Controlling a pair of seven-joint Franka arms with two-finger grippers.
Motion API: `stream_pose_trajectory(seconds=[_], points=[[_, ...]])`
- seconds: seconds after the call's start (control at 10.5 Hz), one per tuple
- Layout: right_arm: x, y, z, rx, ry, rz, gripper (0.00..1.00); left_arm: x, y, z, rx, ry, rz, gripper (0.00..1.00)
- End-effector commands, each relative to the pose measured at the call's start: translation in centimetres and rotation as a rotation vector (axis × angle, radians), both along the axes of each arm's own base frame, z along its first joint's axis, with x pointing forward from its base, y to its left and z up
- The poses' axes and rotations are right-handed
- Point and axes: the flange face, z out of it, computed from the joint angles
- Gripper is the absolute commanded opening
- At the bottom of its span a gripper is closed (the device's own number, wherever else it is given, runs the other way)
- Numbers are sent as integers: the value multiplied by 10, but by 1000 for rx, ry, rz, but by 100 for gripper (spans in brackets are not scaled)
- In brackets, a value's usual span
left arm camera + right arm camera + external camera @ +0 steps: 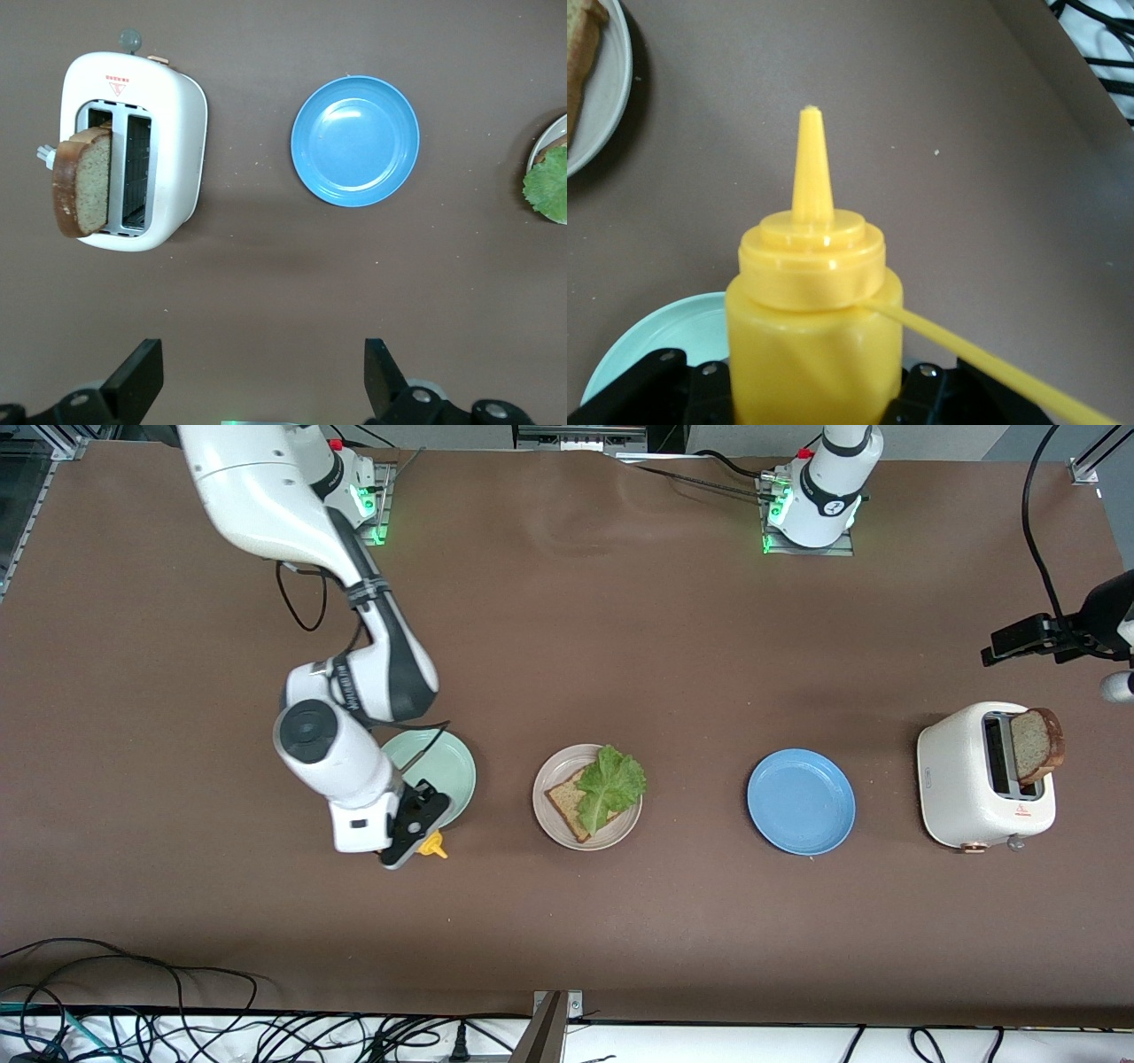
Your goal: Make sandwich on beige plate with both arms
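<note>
Nearest the front camera, the right hand (416, 841) is pinched on a yellow squeeze bottle (811, 336), holding it over the near rim of the mint green plate (447, 766); the bottle's uncapped nozzle (811, 159) points roughly toward the beige plate (554, 824), so its long axis seems closer to level than upright. A little farther back, in a row along the counter (620, 629), sit the mint plate, the beige plate, a blue plate (802, 802) and a white toaster (961, 779). The half-built sandwich is on the beige plate: one bread slice (567, 808) lying flat with a corner aimed at the front camera, and a lettuce leaf (609, 782) on top, its long axis running diagonally up toward the left arm's end of the counter. The second slice (1036, 744) stands on edge in the toaster slot, crust uppermost. The left hand (261, 376) hangs spread wide over the counter near the toaster, holding nothing. The step in hand looks to be sauce on the lettuce: carry the bottle over the middle of the leaf, tip the nozzle down, and squeeze gently so nothing lands on the plate rim. The left hand should then descend squarely over the standing slice.
</note>
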Motion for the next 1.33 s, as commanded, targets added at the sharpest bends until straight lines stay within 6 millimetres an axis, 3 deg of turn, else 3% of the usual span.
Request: stream_pose_trajectory(seconds=[0.0, 0.29, 0.48, 0.67, 0.76, 0.86, 0.95, 1.24], points=[[-4, 25, -8, -170, -2, 46, 0, 6, 23, -2, -10, -28, -7, 100], [-33, 82, 9, -341, 15, 130, 0, 9, 37, -7, -8, -35, -12, 100], [-51, 103, 8, -424, 23, 192, 0, 10, 52, -7, 28, -53, -30, 100], [-76, 140, 3, -478, -5, 265, 0, 15, 66, -17, 25, -67, -72, 100], [-84, 150, 2, -493, -15, 286, 0, 15, 93, -25, 26, -74, -65, 100], [-91, 160, -4, -499, -13, 310, 0, 18, 106, -32, 23, -82, -96, 100], [-100, 171, -8, -532, -27, 340, 0, 22, 114, -42, 26, -95, -111, 100], [-99, 171, -11, -534, -34, 345, 0, 33, 135, -69, 29, -107, -134, 100]])
